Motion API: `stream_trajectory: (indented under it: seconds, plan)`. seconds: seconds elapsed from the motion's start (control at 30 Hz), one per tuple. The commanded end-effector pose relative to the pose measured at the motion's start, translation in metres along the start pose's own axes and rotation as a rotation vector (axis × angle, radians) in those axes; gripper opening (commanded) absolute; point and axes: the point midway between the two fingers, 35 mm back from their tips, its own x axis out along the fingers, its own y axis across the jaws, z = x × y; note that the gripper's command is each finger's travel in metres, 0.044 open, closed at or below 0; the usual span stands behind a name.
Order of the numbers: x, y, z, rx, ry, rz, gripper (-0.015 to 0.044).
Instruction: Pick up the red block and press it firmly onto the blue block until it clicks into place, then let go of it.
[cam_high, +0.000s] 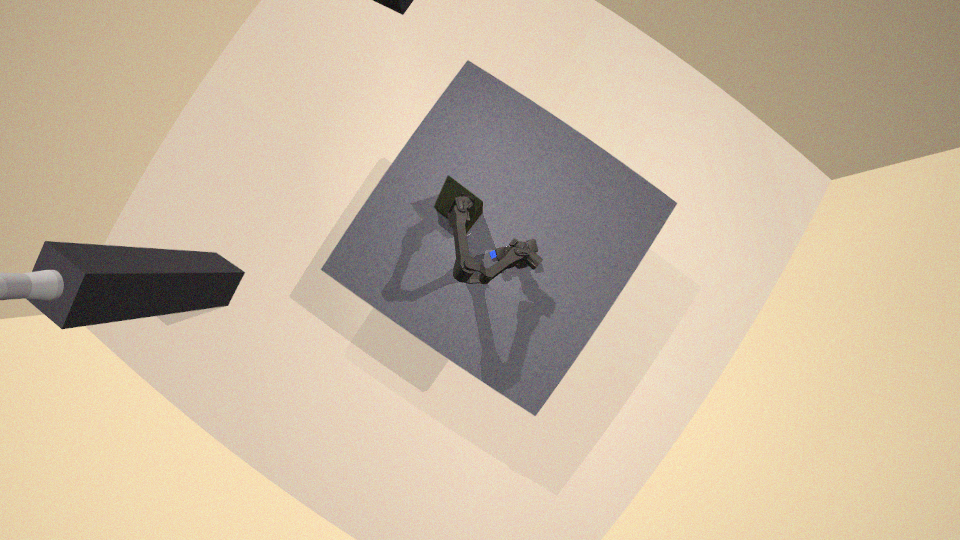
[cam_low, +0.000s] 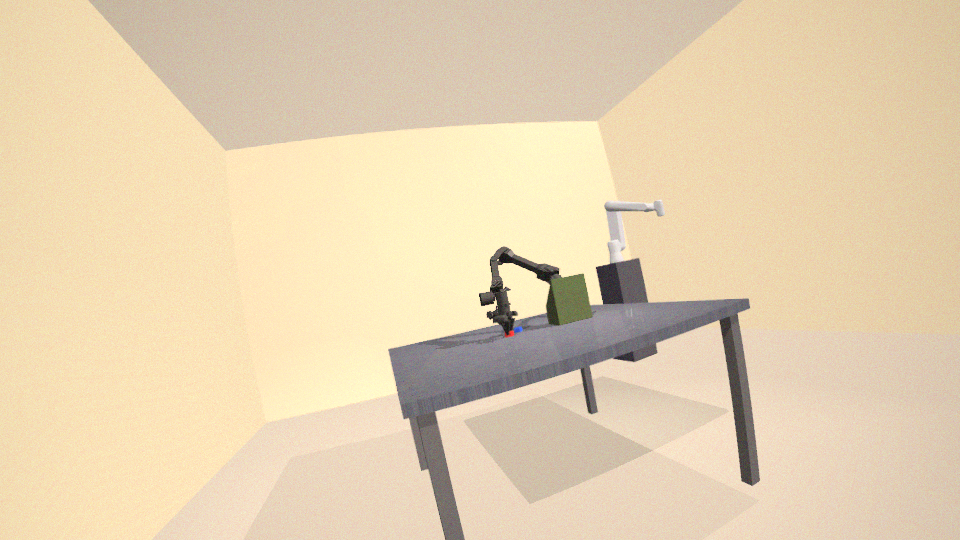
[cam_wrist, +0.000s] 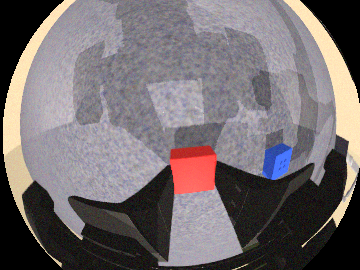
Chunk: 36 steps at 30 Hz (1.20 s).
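1. The small red rectangular block (cam_low: 511, 333) (cam_wrist: 193, 170) is in the middle of the wrist view, just below centre, and right of centre in the exterior view, low down at the arm's tip. I cannot tell whether it touches the tabletop.
2. The black parallel-jaw gripper (cam_low: 508, 330) (cam_wrist: 192, 167) has its jaws clamped on the red block, one dark finger against each side of it in the wrist view. In the exterior view it points downward.
3. The small blue rectangular block (cam_high: 492, 254) (cam_low: 518, 329) (cam_wrist: 277, 162), with small dark marks on one face, lies near the red block but apart from it, at the right of the wrist view, beyond the right-hand finger.
4. The dark, jointed robot arm (cam_high: 461, 238) (cam_low: 526, 261) bends over the blocks, its elbow raised, right of centre in the exterior view.
5. The arm's other end meets a dark green box (cam_high: 443, 193) (cam_low: 570, 299), which stands on the grey table (cam_high: 570, 174) (cam_low: 463, 366) to the right of the blocks in the exterior view.
6. Behind the table, at the right of the exterior view, a white robot arm (cam_low: 615, 228) stands on a tall black pedestal (cam_low: 622, 285).
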Motion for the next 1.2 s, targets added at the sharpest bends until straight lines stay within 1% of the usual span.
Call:
stream_trajectory:
  seconds: [0.0, 0.07, 0.47, 0.87, 0.97, 1.17]
  plan:
    - [0.000, -0.001, -0.001, -0.004, 0.000, -0.003, 0.0045]
    - [-0.006, 0.000, 0.000, -0.004, 0.001, -0.001, 0.0000]
    - [-0.061, 0.003, -0.001, -0.004, 0.006, 0.008, 0.0000]
    - [-0.117, -0.006, -0.006, -0.004, 0.003, 0.002, 0.0000]
    - [-0.119, -0.008, -0.006, -0.004, 0.003, 0.002, 0.0000]
    - [-0.104, -0.028, -0.003, -0.033, 0.008, 0.008, 0.0000]
